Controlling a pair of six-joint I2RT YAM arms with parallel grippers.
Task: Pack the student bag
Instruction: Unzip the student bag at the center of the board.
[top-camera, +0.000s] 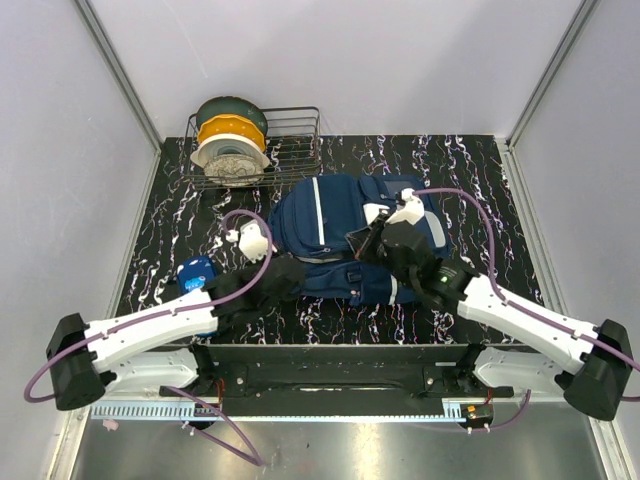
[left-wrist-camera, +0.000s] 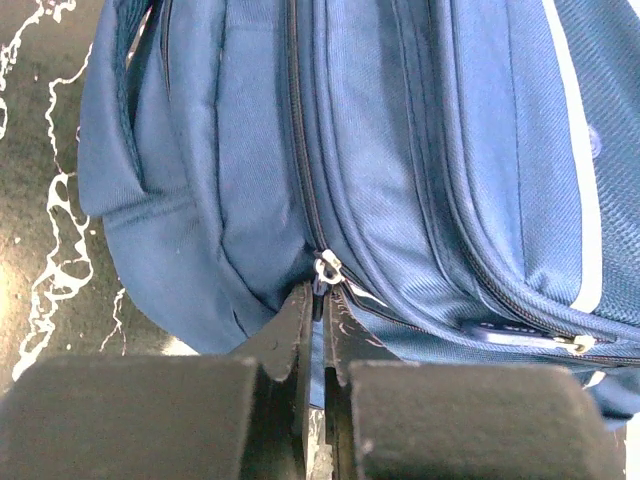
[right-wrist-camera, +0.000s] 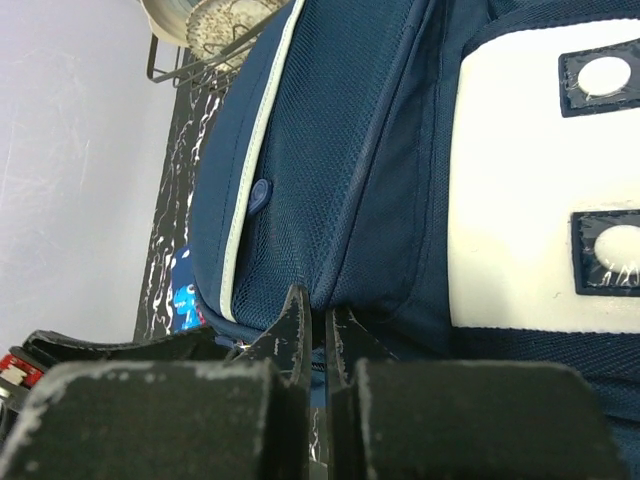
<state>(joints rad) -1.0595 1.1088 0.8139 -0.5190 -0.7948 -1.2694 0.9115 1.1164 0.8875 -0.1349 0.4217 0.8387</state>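
Observation:
The student bag (top-camera: 340, 225) is a navy blue backpack with white patches, lying flat in the middle of the black marbled table. My left gripper (top-camera: 292, 272) is at its near left edge. In the left wrist view that gripper (left-wrist-camera: 320, 296) is shut on the dark tab hanging from the silver zipper pull (left-wrist-camera: 327, 268). My right gripper (top-camera: 363, 241) rests on top of the bag. Its fingers (right-wrist-camera: 297, 322) are shut, pinching a fold of the bag's navy fabric (right-wrist-camera: 330, 200) beside a white patch (right-wrist-camera: 520, 200).
A wire rack (top-camera: 290, 145) at the back left holds several plates and bowls. A small blue packet (top-camera: 195, 272) lies on the table (top-camera: 480, 190) beside the left arm, left of the bag. Grey walls enclose the table on three sides.

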